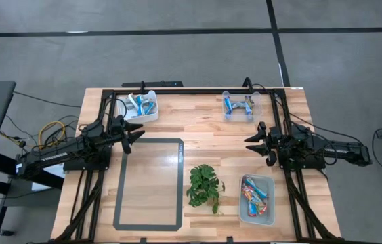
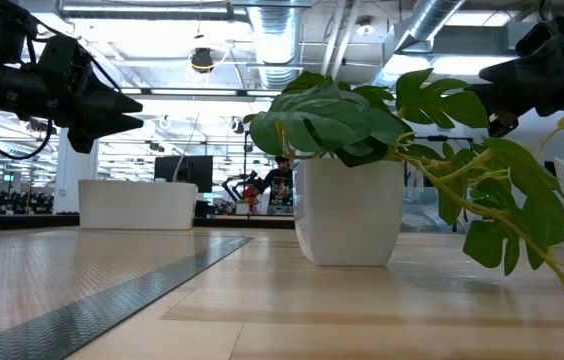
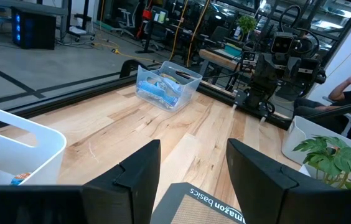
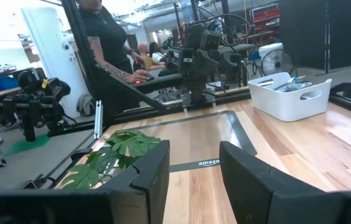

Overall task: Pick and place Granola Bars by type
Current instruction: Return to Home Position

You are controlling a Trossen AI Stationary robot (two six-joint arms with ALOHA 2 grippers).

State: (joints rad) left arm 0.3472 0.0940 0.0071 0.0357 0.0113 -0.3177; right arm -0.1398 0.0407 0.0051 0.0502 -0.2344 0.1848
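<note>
The granola bars lie sorted in three bins. Blue-and-white bars fill a white bin [image 1: 142,106] at the far left, which also shows in the right wrist view [image 4: 287,94]. Blue-and-tan bars lie in a clear bin [image 1: 238,106] at the far right, seen too in the left wrist view [image 3: 165,86]. Red-pink bars lie in a pale bin [image 1: 257,198] at the near right. My left gripper [image 1: 133,134] hovers open and empty above the mat's far edge. My right gripper [image 1: 253,144] hovers open and empty between the clear bin and the pale bin.
A clear mat with a dark border [image 1: 149,183] lies left of centre. A green leafy plant [image 1: 204,186] in a white pot [image 2: 347,212] stands near the middle. A person [image 4: 104,43] stands beyond the table's left side. Black frame rails run along the table's far and side edges.
</note>
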